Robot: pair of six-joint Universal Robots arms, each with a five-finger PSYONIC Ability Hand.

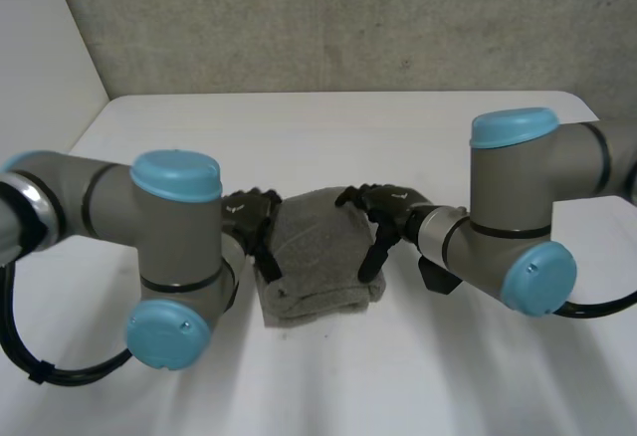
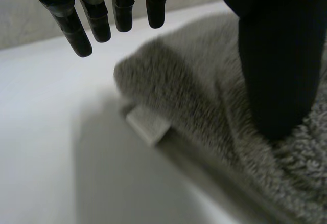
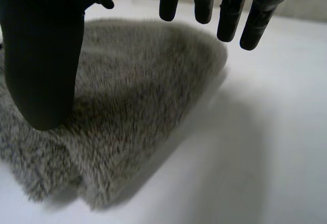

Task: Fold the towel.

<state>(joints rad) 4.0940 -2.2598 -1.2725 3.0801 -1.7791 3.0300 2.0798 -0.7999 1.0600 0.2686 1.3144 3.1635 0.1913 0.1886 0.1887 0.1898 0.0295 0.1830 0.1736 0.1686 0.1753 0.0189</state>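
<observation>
**Head view.**
- The grey towel point(image 1: 317, 257) is lying in the middle of the white table point(image 1: 338, 127), towards the near side, between the two hands. It is sitting as a compact bundle, with stacked layers showing at its near edge and its far part humping up.
- The left hand point(image 1: 254, 219) is reaching to the towel's left edge.
- The right hand point(image 1: 386, 209) is reaching to its right edge, fingers pointing down along it.

**Left wrist view.**
- The left hand's fingers point(image 2: 102, 14) are hanging straight and slightly spread above bare table, just off the towel's rounded corner.
- Its thumb point(image 2: 276, 65) is lying over the pile, well apart from the fingers. I cannot tell whether it is touching. Nothing is being pinched.
- A small white label point(image 2: 148, 125) is poking out from under the top layer.

**Right wrist view.**
- The right hand's fingers point(image 3: 230, 12) are hanging straight and spread beyond the towel's far edge.
- Its thumb point(image 3: 43, 55) is hovering over or resting on the pile. No cloth is being held.
- The layers are showing as a thick rounded fold.

**Progress, as judged.**
- The folding is looking largely done, since the cloth is already lying doubled into a small stack.
- The top is bulging rather than lying flat. What is remaining is probably a pressing down or one last fold, then the hands clearing away.
</observation>
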